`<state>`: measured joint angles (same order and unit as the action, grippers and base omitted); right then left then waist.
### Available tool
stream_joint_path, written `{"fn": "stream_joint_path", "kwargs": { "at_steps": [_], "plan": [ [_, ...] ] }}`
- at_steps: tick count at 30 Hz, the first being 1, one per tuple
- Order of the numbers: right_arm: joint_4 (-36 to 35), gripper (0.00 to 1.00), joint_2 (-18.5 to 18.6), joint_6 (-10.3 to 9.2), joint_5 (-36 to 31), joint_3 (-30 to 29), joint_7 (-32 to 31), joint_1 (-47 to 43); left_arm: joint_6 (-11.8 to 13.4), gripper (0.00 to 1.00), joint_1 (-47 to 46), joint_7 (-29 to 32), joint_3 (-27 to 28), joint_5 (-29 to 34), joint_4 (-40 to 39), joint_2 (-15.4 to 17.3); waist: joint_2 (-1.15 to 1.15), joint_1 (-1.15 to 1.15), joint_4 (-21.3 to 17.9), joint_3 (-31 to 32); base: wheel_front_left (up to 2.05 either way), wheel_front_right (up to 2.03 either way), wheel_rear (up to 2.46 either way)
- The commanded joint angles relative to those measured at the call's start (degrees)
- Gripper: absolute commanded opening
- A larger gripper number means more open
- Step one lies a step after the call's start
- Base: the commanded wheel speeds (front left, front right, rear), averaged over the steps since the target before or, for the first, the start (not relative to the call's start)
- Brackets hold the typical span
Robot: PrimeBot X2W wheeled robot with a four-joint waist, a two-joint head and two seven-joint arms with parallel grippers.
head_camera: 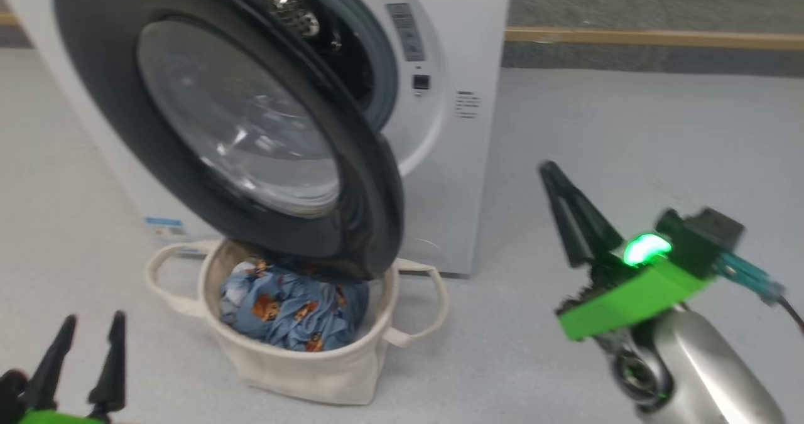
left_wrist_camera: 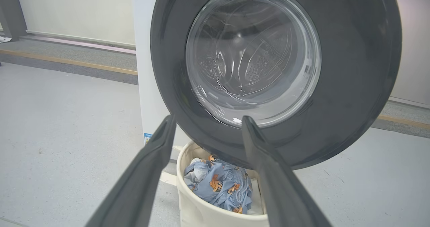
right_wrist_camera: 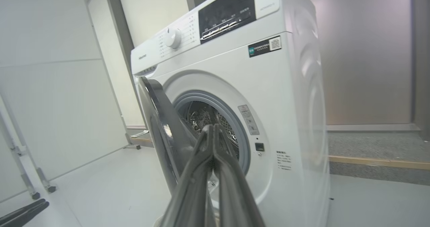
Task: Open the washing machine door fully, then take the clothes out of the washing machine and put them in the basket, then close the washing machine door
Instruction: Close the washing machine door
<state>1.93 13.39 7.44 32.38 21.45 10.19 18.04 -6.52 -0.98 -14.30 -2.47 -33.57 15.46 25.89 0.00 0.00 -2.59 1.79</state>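
The white washing machine (head_camera: 452, 47) stands ahead with its black-rimmed glass door (head_camera: 239, 129) swung partly open over the basket. The cream canvas basket (head_camera: 301, 361) sits on the floor below the door and holds the light blue bear-print clothes (head_camera: 289, 311). My left gripper (head_camera: 88, 333) is open at the lower left, apart from the basket. In the left wrist view its fingers (left_wrist_camera: 265, 159) frame the door (left_wrist_camera: 352, 69) and the clothes (left_wrist_camera: 218, 186). My right gripper (head_camera: 553, 179) is shut and empty, to the right of the door. In the right wrist view, the gripper (right_wrist_camera: 212, 129) points at the drum mouth (right_wrist_camera: 201, 116).
Pale grey floor (head_camera: 628, 147) spreads to the right of the machine, with a wooden strip (head_camera: 653, 36) along the far edge. A white panel on wheeled feet (right_wrist_camera: 50, 102) stands left of the machine in the right wrist view.
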Motion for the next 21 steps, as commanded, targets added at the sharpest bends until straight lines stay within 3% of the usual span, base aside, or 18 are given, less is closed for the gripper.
{"fn": "stream_joint_path", "kwargs": {
  "at_steps": [1,9,15,21],
  "plan": [
    [-2.3,0.00,-0.9,0.05,1.1,1.6,-0.4,2.9,-0.1,1.00,-4.1,-0.7,2.2,0.9,-1.0,1.3,0.00,0.00,2.1,0.6,0.00,0.00,0.00],
    [3.6,0.00,-5.9,0.05,4.8,12.3,-2.1,11.7,-0.6,1.00,-8.6,-0.7,-4.4,3.8,1.7,-1.8,0.00,0.00,9.4,2.2,0.00,0.00,0.00],
    [14.4,0.00,-8.6,0.05,7.9,17.0,-0.9,14.2,-0.8,1.00,-12.3,-0.7,-9.5,4.5,3.9,-4.7,0.00,0.00,15.0,2.7,0.00,0.00,0.00],
    [24.5,0.00,-10.2,0.05,12.8,20.0,1.6,16.1,-0.9,1.00,-14.3,-0.7,-11.8,4.6,4.9,-5.7,0.00,0.00,16.7,1.6,0.00,0.00,0.00]
  ]
}}
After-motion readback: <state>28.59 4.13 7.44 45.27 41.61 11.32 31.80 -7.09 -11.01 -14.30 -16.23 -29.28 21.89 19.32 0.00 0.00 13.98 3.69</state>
